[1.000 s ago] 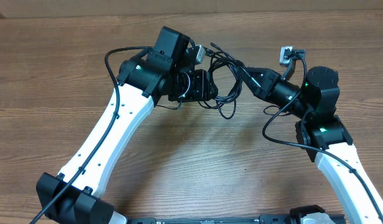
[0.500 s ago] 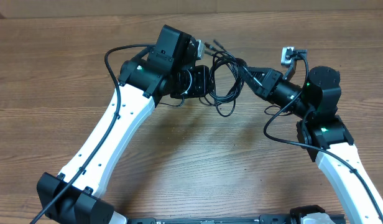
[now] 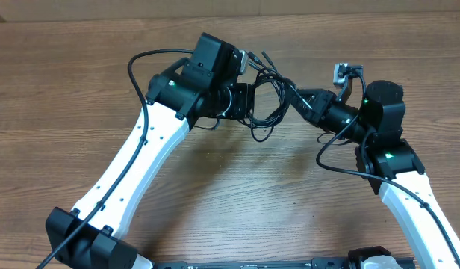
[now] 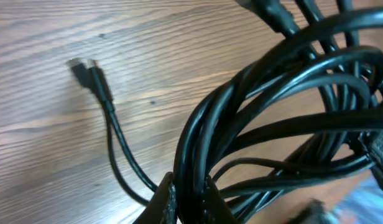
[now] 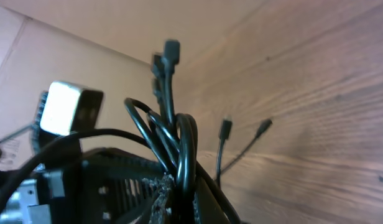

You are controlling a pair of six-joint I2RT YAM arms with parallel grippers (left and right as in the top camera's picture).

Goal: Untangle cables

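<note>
Since a second ago, the left gripper [image 3: 246, 103] has been closed onto the cables [image 3: 271, 101] and shifted slightly toward 12 o'clock. The black bundle is pinched at the wooden table's [image 3: 237, 194] 12 o'clock, with the right gripper [image 3: 293, 91] clamped shut on it from 3 o'clock. Both arms are bent inward, wrists facing each other.

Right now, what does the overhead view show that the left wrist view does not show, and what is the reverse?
Only overhead: the right gripper, shut on the right side of the cables, so the bundle spans between the two grippers over the table. Only left wrist: the left gripper close up, pinched shut on several strands. Both: the looped black bundle, two small plugs at free ends, and the wooden table.
</note>
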